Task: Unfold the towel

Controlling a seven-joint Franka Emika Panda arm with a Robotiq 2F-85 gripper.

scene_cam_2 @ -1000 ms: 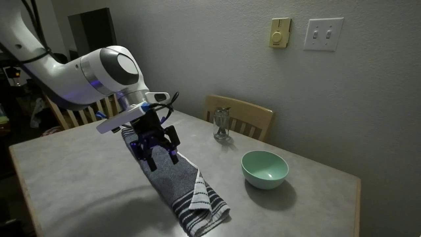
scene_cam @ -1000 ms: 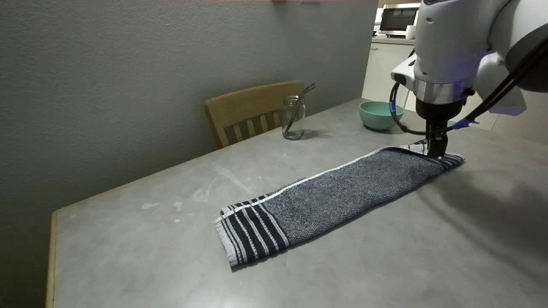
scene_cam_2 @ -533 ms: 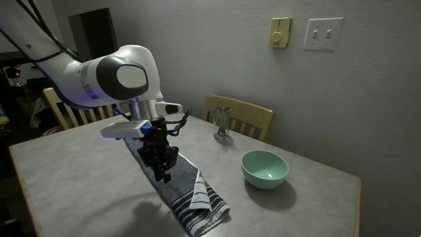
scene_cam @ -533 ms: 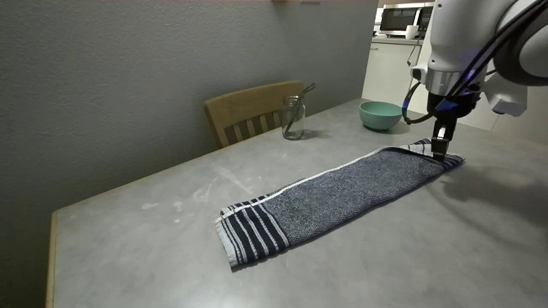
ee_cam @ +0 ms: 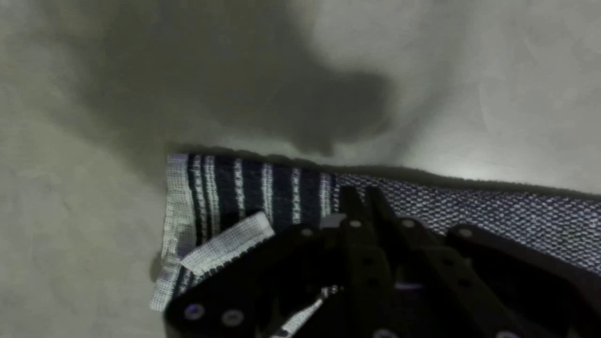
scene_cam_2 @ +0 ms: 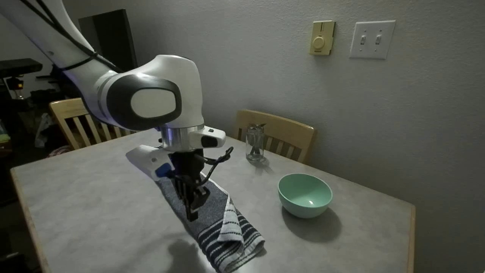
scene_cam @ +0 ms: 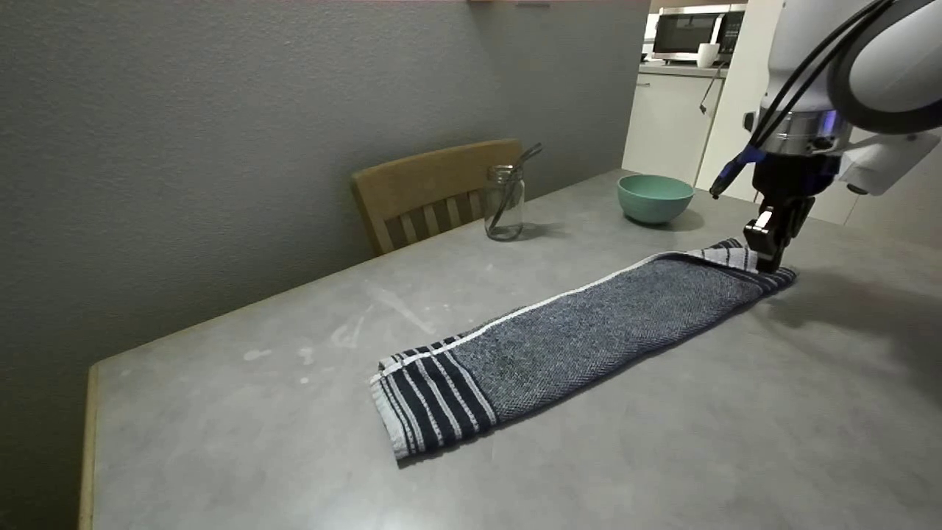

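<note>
Towel (scene_cam: pixel 581 338), lying on table (scene_cam: pixel 662 434), with striped corner (scene_cam_2: pixel 230 226) folded over. End effector (ee_cam: pixel 361 193), narrow, nearly closed, above towel. Green bowl (scene_cam_2: pixel 301 211) and glass jar (scene_cam: pixel 514 221), along same side of towel.

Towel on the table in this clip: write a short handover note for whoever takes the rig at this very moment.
Tool: nearly shut, only a slim gap between its jaws, no cloth seen in it; it seems to hover over the towel near a striped end.
Towel: long and narrow on the table, a corner turned back at that end.
Done: it lies lengthwise, both striped ends showing.
Left: it seems folded along its length; probably grip the turned-back corner and open sideways.
</note>
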